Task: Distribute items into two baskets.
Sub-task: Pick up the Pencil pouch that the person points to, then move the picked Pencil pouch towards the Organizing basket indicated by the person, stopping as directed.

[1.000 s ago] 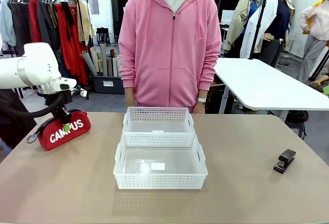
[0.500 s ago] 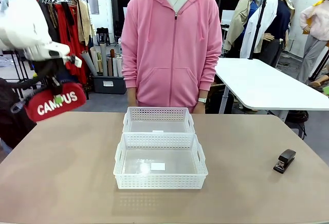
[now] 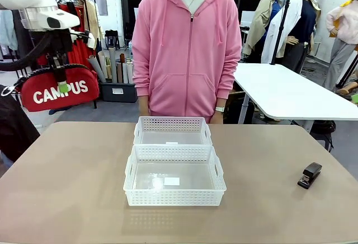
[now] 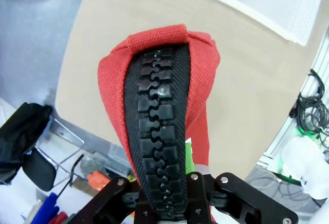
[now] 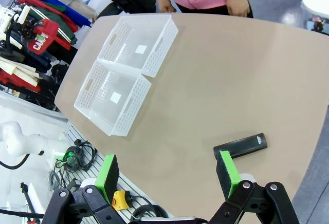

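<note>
Pouch partly hides clamped left hand.

Finding: a robotics test lab set up inside a garment workroom. Just behind the left gripper stands a clothes rack hung with garments. Beyond it are upright rolls of material and a dark crate. Well off to that gripper's right is a white table. Close by the right gripper, off the edge of the tan work table, lie coiled cables and a yellow button box — test-rig fittings.
</note>
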`<state>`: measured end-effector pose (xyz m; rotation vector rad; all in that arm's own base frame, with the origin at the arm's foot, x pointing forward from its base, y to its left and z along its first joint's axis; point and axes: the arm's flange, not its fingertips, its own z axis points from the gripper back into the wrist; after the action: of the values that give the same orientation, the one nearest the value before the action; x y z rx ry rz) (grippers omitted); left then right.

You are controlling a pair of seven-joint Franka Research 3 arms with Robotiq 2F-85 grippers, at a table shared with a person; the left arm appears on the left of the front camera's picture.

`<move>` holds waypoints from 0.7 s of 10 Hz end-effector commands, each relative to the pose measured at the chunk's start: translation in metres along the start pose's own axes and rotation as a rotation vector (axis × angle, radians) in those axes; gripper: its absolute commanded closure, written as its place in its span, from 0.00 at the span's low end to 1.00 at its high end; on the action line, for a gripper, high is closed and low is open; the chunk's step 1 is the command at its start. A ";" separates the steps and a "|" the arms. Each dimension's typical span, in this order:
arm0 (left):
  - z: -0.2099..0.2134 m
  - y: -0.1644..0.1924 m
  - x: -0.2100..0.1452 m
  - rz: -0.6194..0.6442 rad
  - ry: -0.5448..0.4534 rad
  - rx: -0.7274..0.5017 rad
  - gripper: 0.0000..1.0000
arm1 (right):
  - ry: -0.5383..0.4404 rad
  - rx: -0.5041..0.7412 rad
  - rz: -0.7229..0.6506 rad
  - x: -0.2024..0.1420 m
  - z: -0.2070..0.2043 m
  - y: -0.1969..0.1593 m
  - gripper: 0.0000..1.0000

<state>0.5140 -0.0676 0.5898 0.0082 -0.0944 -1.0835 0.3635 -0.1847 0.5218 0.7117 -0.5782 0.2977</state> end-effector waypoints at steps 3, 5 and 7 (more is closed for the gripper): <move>-0.005 0.001 0.001 -0.026 0.005 -0.009 1.00 | -0.004 -0.002 0.006 0.000 0.001 0.001 0.00; -0.005 0.001 0.001 -0.026 0.005 -0.009 1.00 | -0.004 -0.002 0.006 0.000 0.001 0.001 0.00; -0.005 0.001 0.001 -0.026 0.005 -0.009 1.00 | -0.004 -0.002 0.006 0.000 0.001 0.001 0.00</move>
<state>0.5176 -0.0696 0.5819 0.0004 -0.0824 -1.1259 0.3635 -0.1847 0.5218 0.7116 -0.5782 0.2977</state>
